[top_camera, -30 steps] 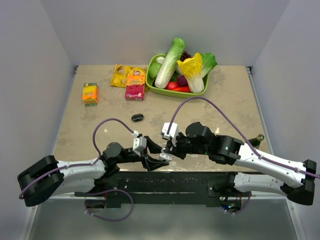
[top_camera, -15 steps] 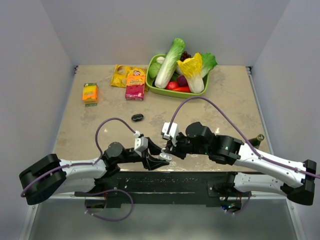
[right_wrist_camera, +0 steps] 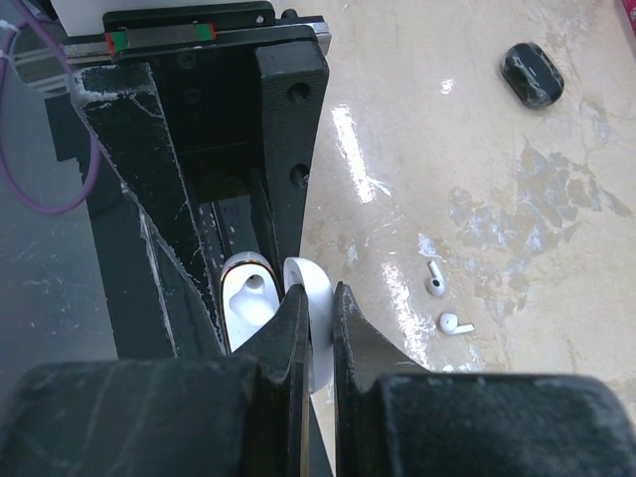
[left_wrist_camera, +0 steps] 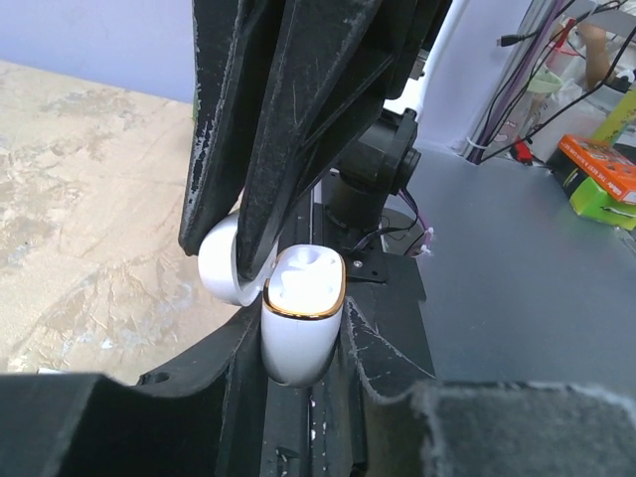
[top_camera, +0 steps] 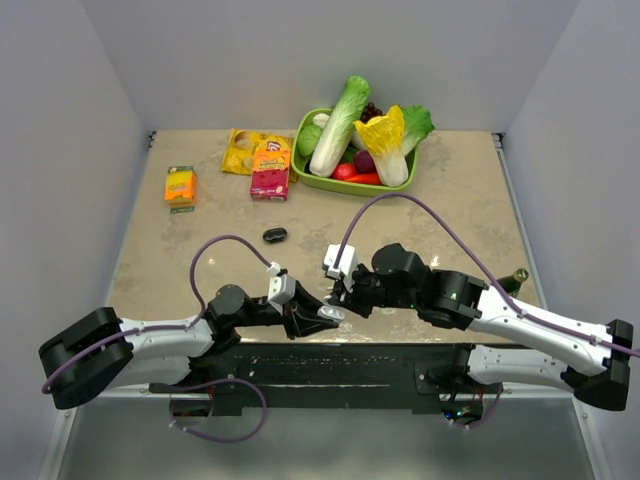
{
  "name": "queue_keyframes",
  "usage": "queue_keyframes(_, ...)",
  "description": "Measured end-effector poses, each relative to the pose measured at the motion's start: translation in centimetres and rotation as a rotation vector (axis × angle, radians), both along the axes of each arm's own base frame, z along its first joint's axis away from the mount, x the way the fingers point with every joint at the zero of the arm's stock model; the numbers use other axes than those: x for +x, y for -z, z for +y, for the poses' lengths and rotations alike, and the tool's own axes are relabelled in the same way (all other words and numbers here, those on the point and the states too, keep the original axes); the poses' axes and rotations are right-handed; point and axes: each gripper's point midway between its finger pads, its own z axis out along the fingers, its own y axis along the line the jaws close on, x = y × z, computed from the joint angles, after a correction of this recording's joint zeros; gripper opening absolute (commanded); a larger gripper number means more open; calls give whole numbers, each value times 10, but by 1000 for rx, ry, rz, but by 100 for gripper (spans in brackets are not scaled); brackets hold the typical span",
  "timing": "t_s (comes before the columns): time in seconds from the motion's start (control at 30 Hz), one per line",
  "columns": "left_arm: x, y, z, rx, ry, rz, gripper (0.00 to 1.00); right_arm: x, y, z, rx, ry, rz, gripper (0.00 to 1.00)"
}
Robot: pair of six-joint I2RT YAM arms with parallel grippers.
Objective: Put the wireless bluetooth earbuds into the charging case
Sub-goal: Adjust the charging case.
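Note:
The charging case [left_wrist_camera: 298, 333] is white with a gold rim and stands open, both earbud sockets empty. My left gripper [left_wrist_camera: 303, 343] is shut on its body. My right gripper [right_wrist_camera: 320, 303] is shut on the case's hinged lid [right_wrist_camera: 310, 276], pinching it beside the body [right_wrist_camera: 246, 303]. In the top view the case [top_camera: 328, 313] shows as a white spot between the two grippers near the table's front edge. The two white earbuds lie loose on the table close together, one [right_wrist_camera: 434, 281] just beyond the other [right_wrist_camera: 455, 324], right of the case. They do not show in the top view.
A black oval object [top_camera: 275, 235] lies mid-table, also in the right wrist view [right_wrist_camera: 530, 73]. A green tray of vegetables [top_camera: 305, 168] stands at the back. A yellow packet [top_camera: 240, 150], a red box [top_camera: 270, 170] and an orange box [top_camera: 180, 186] lie back left.
My left gripper's jaws, spread open a second ago, have closed around the case body. The right arm has stayed where it was.

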Motion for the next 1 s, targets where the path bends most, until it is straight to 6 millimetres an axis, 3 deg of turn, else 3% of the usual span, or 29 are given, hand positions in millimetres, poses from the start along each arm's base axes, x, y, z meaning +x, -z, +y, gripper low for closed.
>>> queue_keyframes(0.1, 0, -1, 0, -8, -3, -4, 0, 0, -2, 0, 4, 1, -1, 1)
queue_keyframes(0.17, 0, -3, 1, -14, -4, -8, 0, 0, -2, 1, 7, 2, 0, 11)
queue_keyframes(0.27, 1, -4, 1, -23, -10, -14, 0, 1, -4, 2, 14, 4, 1, 38)
queue_keyframes(0.33, 2, -4, 3, -33, -20, -18, 0, 1, -5, 2, 21, 16, 7, 47)
queue_keyframes(0.47, 5, 0, 8, -48, -61, -18, 0, 6, -10, 3, 47, 72, 27, 56)
queue_keyframes(0.57, 8, 8, 13, -40, -93, 3, 0, 10, -23, 7, 91, 106, 35, 61)
queue_keyframes(0.7, 14, 19, 19, -22, -147, 30, 0, 20, -58, 12, 218, 174, 18, 77)
queue_keyframes(0.83, 24, 8, 23, -59, -210, 25, 0, 38, -86, -9, 350, 335, -20, 78)
queue_keyframes(0.93, 27, -16, 30, -138, -247, -7, 0, 61, -74, -33, 372, 499, -12, 71)
queue_keyframes(1.0, 27, -40, 38, -215, -271, -40, 0, 79, -49, -45, 341, 606, 12, 66)
